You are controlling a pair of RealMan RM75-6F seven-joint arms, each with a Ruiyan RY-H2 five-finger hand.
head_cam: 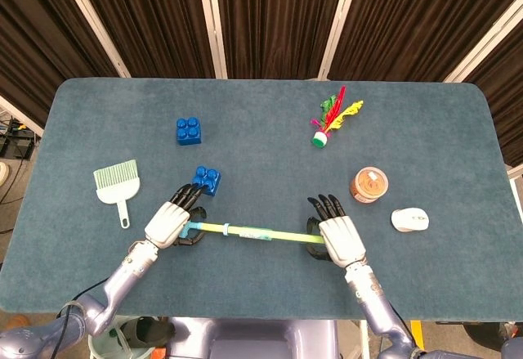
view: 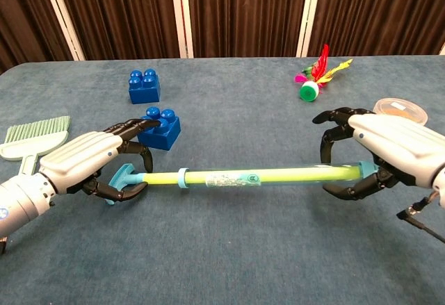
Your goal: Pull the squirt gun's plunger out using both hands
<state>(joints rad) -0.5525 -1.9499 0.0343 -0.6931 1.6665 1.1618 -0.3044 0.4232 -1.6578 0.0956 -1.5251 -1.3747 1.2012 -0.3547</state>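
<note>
The squirt gun [head_cam: 253, 234] [view: 243, 177] is a long yellow-green tube with a light blue T-shaped plunger handle [view: 124, 178] at its left end. It is held level, just above the table. My left hand [head_cam: 170, 222] [view: 83, 162] curls around the plunger handle, fingers over it and thumb under it. My right hand [head_cam: 339, 239] [view: 393, 152] grips the tube's right end, which is hidden under the palm in the head view. The plunger looks pushed in, and a pale blue collar [view: 183, 178] sits close to the handle.
A blue brick [head_cam: 207, 179] [view: 158, 124] lies just beyond my left hand, and another [head_cam: 189, 130] [view: 144, 86] is farther back. A green hand brush [head_cam: 114, 183] [view: 35, 138] is at the left. A feather shuttlecock [head_cam: 327, 122], an orange jar [head_cam: 368, 185] and a white mouse [head_cam: 409, 219] sit right.
</note>
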